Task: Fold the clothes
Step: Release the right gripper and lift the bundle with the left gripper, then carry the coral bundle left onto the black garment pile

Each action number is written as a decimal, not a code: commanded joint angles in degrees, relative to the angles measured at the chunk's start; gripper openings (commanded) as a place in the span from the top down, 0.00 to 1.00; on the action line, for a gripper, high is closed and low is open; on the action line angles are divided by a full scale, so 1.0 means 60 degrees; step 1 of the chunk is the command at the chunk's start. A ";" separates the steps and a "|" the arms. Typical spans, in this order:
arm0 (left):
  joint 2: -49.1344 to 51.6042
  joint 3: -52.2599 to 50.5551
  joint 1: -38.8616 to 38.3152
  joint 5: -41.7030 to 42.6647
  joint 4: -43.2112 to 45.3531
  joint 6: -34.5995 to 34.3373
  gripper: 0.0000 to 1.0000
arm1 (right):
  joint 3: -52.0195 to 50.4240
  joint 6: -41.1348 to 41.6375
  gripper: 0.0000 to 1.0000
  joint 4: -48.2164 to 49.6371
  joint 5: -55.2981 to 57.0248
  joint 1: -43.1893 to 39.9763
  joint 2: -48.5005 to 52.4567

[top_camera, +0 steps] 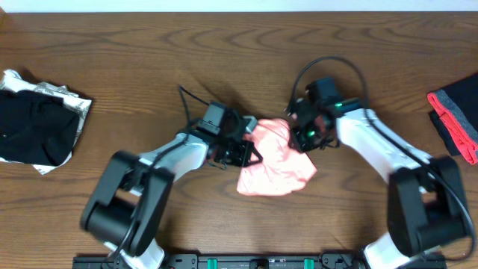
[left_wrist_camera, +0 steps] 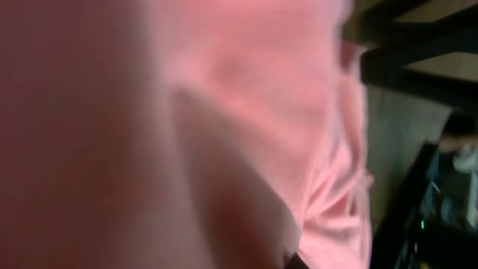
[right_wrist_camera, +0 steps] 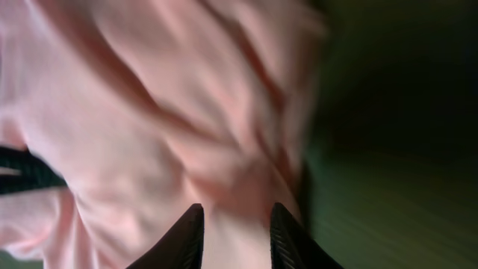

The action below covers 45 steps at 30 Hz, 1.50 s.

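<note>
The salmon-pink T-shirt (top_camera: 276, 166) lies crumpled at the table's middle, with no lettering showing. My left gripper (top_camera: 246, 152) is at its left edge. In the left wrist view the pink fabric (left_wrist_camera: 246, 112) fills the frame right up to the lens and hides the fingers, so it looks gripped. My right gripper (top_camera: 304, 137) is at the shirt's upper right corner. In the right wrist view its two black fingers (right_wrist_camera: 235, 224) are parted, with the pink fabric (right_wrist_camera: 149, 112) showing between them.
A black garment (top_camera: 33, 127) lies on a silvery-white cloth at the far left. A folded grey and red garment (top_camera: 457, 123) lies at the right edge. Brown wooden table (top_camera: 149, 60) all around.
</note>
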 commanded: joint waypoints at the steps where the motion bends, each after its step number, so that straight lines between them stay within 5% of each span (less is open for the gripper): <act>1: -0.0874 -0.0018 0.0459 -0.0761 -0.0055 -0.0233 0.94 | 0.0375 0.0229 0.71 0.0004 0.0189 -0.0565 -0.1147; 24: -0.4579 0.0000 0.1577 -0.4040 -0.0805 -0.1064 0.94 | 0.0339 0.0215 0.70 -0.0656 0.0211 -0.1071 -0.1752; 31: -0.5992 0.0364 0.3901 -0.4819 -0.0805 -0.1413 0.94 | 0.0335 0.0208 0.70 -0.0685 0.0211 -0.1071 -0.1752; 39: -0.5293 0.2167 0.7191 -0.4750 -0.0849 -0.1432 0.94 | 0.0331 0.0131 0.70 -0.0849 0.0208 -0.1045 -0.1752; 45: -0.4054 0.3424 0.9038 -0.5807 -0.0725 -0.3504 0.94 | 0.0331 0.0113 0.70 -0.0933 0.0208 -0.1045 -0.1752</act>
